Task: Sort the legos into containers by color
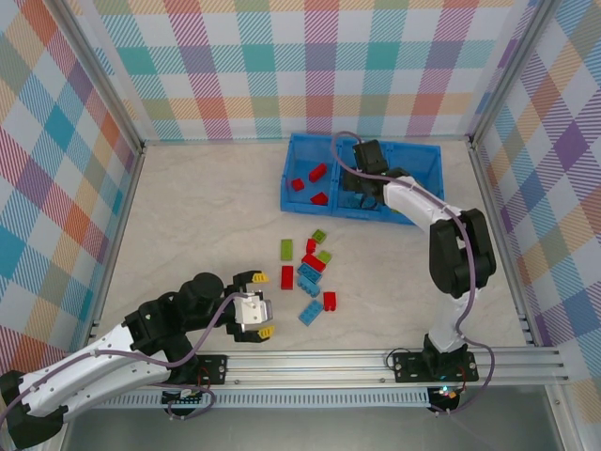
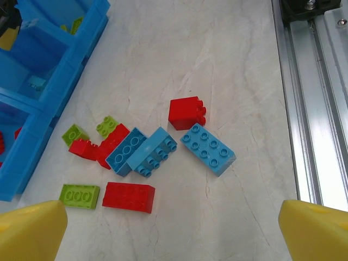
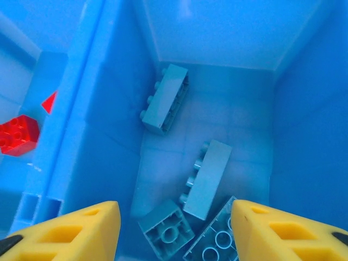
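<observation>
While right gripper [image 3: 173,217] gapes above blue legos [image 3: 209,171], left gripper [image 2: 171,220] — jaws wide apart; empty

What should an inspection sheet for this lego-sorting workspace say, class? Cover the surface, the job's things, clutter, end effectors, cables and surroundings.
Surface: pale marbled table.
Job's things: loose legos in red, light blue and green, clustered mid-table; blue bin at the far side; red bricks in its left compartment; light blue bricks in the middle one.
Clutter: nothing seen.
End effectors: left end effector open, near the pile; right end effector open over the middle compartment, holding nothing.
Cables: purple cables run along both arms.
Surroundings: checked walls; metal rail at the near edge.
</observation>
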You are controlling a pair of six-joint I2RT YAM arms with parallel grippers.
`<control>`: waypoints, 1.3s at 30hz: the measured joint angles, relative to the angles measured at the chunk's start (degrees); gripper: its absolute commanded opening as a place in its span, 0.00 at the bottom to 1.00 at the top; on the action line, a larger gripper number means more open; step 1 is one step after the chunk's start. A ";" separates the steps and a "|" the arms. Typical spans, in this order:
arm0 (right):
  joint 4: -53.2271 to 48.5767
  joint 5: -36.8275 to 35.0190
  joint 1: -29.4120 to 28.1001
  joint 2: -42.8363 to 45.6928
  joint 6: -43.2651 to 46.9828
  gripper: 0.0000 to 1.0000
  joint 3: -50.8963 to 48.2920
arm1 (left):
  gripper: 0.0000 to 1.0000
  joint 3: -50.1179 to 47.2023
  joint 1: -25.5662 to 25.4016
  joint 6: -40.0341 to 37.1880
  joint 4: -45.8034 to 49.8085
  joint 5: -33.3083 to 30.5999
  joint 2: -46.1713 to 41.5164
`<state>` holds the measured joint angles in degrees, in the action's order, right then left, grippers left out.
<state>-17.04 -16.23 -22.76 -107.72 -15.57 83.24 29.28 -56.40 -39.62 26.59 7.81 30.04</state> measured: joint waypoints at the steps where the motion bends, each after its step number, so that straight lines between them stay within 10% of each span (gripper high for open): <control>1: -0.15 0.26 0.00 0.44 0.02 0.58 0.33 | 1.00 0.00 0.17 0.24 -0.15 0.02 0.26; 9: -0.98 11.52 0.07 17.88 -1.31 0.69 -9.05 | 1.00 1.07 4.11 9.09 -2.38 -1.57 6.23; 22: -10.49 39.43 -7.37 46.27 -8.11 0.84 -27.91 | 0.93 26.77 6.49 48.43 0.04 -22.40 37.31; 39: -12.63 40.02 -12.96 51.25 -14.49 1.00 -36.41 | 0.67 39.85 16.85 67.95 0.04 -20.70 74.62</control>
<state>-29.67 23.79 -35.73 -56.47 -30.06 46.83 69.12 -39.55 28.34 26.63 -12.88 104.66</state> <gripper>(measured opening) 0.997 0.686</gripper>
